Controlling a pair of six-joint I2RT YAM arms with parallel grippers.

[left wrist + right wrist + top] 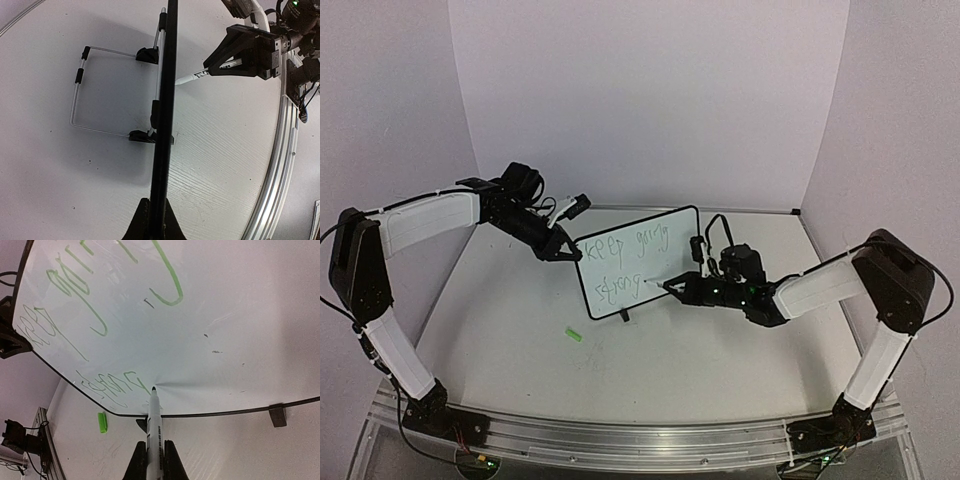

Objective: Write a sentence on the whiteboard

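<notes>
Top external: left gripper (pixel 560 250) clenched on left edge of whiteboard (pixel 670 250), which stands upright mid-table. Sentence (pixel 623 244) in two green lines, looks complete. Marker (pixel 671 285) tip at the board just past the last word, grasped by right gripper (pixel 684 288). Left to do, likely: lift off.

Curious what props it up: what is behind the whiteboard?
Behind the whiteboard, a thin wire stand with black clips reaches out over the table. In the top view the whiteboard hides it.
</notes>
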